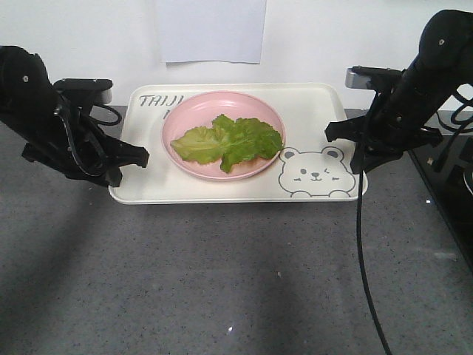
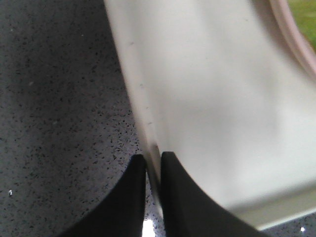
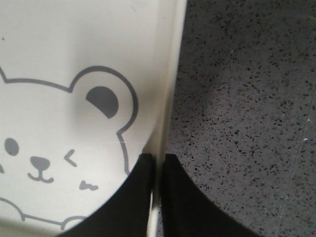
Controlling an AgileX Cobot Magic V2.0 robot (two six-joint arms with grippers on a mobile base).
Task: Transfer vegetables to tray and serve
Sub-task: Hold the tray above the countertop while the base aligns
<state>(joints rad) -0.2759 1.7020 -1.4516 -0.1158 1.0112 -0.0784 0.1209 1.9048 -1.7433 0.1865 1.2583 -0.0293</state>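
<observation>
Green lettuce leaves, the vegetables (image 1: 228, 140), lie on a round pink plate (image 1: 185, 111) that stands on the cream tray (image 1: 318, 111) with a winking bear drawing (image 1: 314, 174). My left gripper (image 1: 140, 156) is shut on the tray's left rim (image 2: 148, 123), one finger under it and one inside. My right gripper (image 1: 353, 164) is shut on the tray's right rim (image 3: 165, 113) beside the bear's ear (image 3: 103, 101). In the left wrist view the left gripper (image 2: 153, 159) pinches the thin rim; in the right wrist view the right gripper (image 3: 158, 159) does the same.
The tray is held up above a dark speckled counter (image 1: 222, 281) against a white wall. A sheet of paper (image 1: 211, 29) hangs on the wall behind. A black surface with cables (image 1: 451, 170) lies at the right edge.
</observation>
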